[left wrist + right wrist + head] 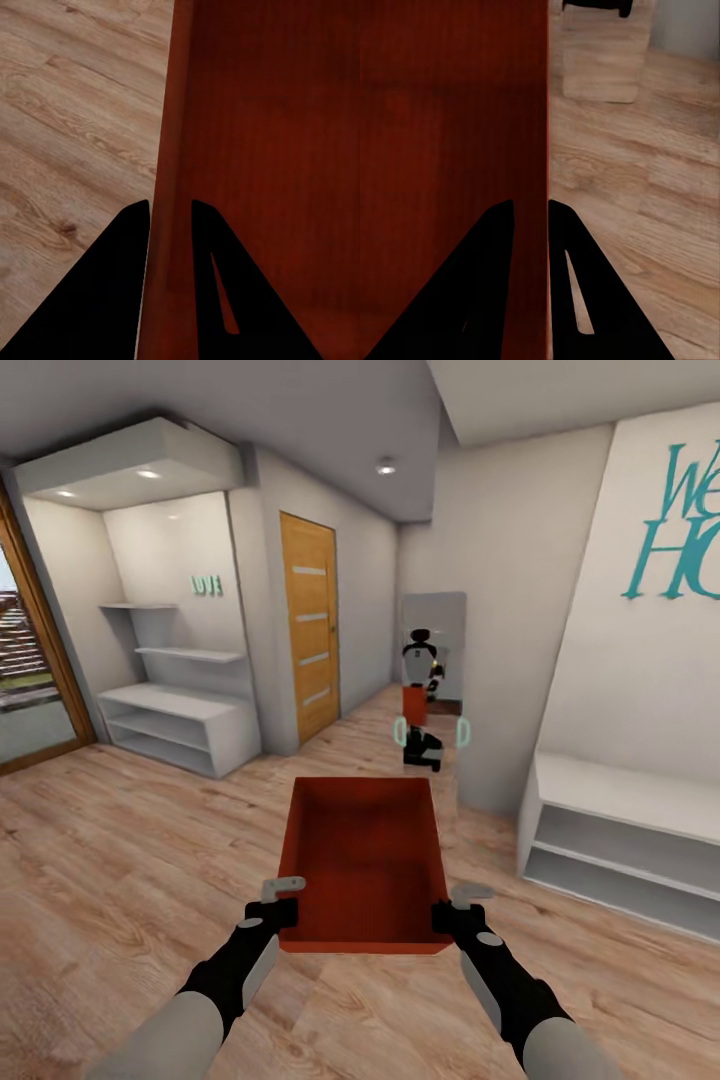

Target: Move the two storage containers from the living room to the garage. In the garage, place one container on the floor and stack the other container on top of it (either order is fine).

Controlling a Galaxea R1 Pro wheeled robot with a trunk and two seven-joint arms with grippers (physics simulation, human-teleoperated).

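Carrying one orange-red storage container (365, 865) between both arms, the robot faces down a hallway of light wood plank floor (120, 860). The left gripper (283, 897) has its fingers (120, 277) clenched on the container's left side wall, one finger outside and one inside the rim; the right gripper (455, 906) pinches the right side wall the same way, fingers (484, 277) straddling the thin edge. The bin hangs level in front of the trunk, open top up, clear of the floor, its near end between the two sets of fingers and its far end pointing away from them. It looks like stiff, light, smooth plastic, so the thin wall could slip or flex if either pinch eases; holding both long walls near the same end seems a fair grip, though the far end is unsupported. Left of the fingers stand a glass door (30, 660), white shelving (180, 720) and a wooden door (308, 625). Ahead, a mirror (433, 660) on a wall corner reflects the robot, and that corner looks the nearest obstacle. To the right sits a low white bench shelf (620, 830).
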